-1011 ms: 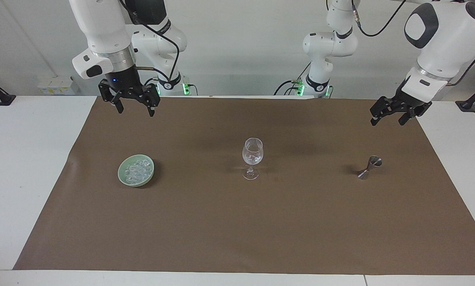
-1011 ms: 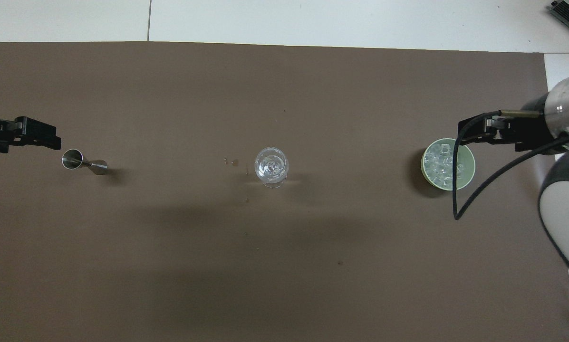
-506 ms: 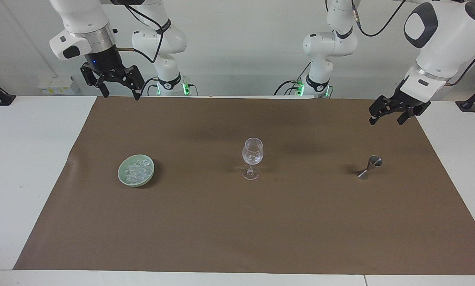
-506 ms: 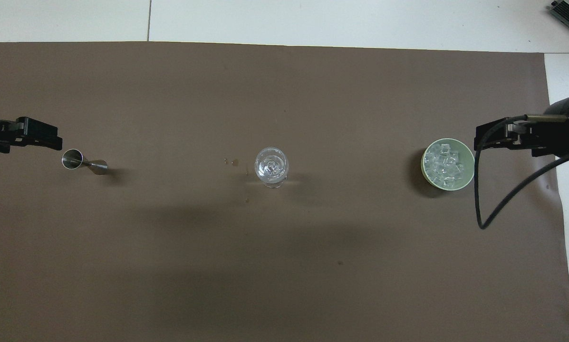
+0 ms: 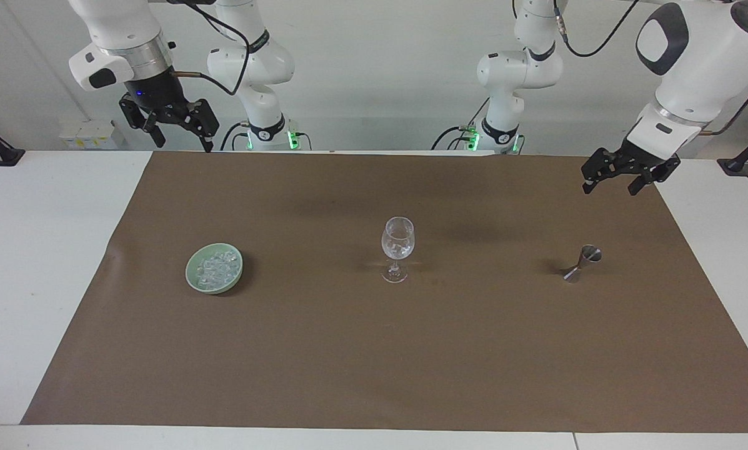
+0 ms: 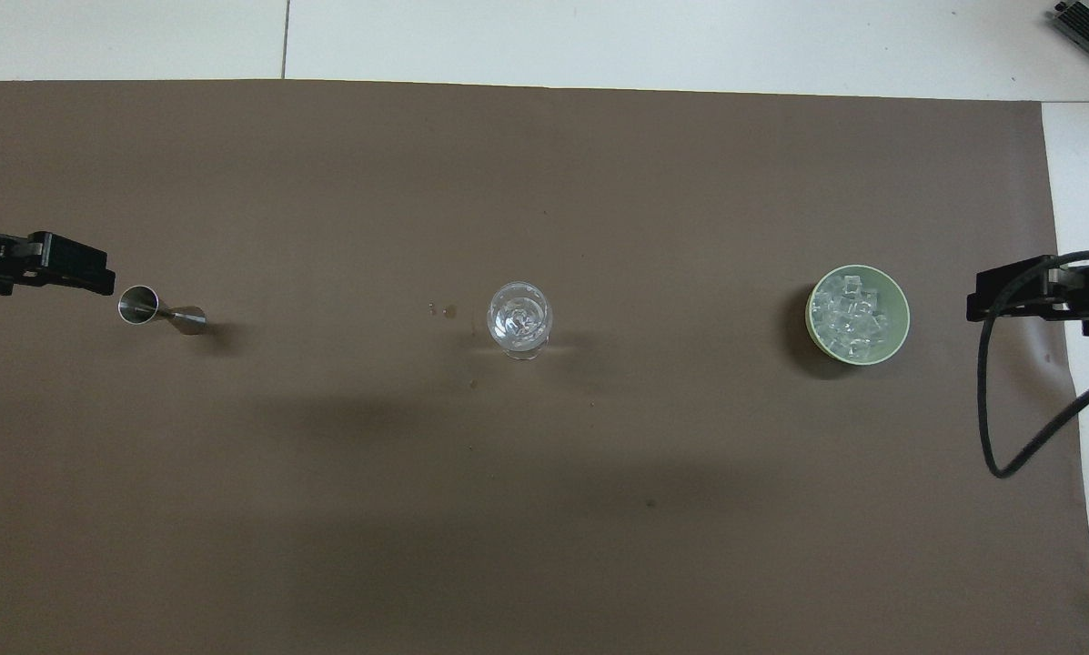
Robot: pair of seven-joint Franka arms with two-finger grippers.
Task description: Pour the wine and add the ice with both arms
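Note:
A clear stemmed glass [image 5: 398, 247] [image 6: 519, 318] stands mid-mat with something clear and glassy in its cup. The ice [image 5: 216, 267] [image 6: 849, 314] is heaped in a pale green bowl [image 5: 189, 275] [image 6: 902, 318] toward the right arm's end. A small metal jigger [image 5: 583, 262] [image 6: 157, 309] stands upright toward the left arm's end. My right gripper [image 5: 184, 145] [image 6: 973, 307] hangs open and empty, high over the mat's edge by the robots. Over the mat, close to the jigger but apart from it, my left gripper [image 5: 610, 189] [image 6: 98, 273] is open and holds nothing. Wine is out of view.
A brown mat [image 5: 374, 362] covers most of the white table [image 5: 42, 250]. A few small drops [image 6: 444, 310] mark the mat beside the glass. A black cable [image 6: 999, 437] loops down from the right wrist.
The right gripper has risen and drawn away from above the bowl toward the robots and the table's end, uncovering the bowl from above. The left gripper has barely moved.

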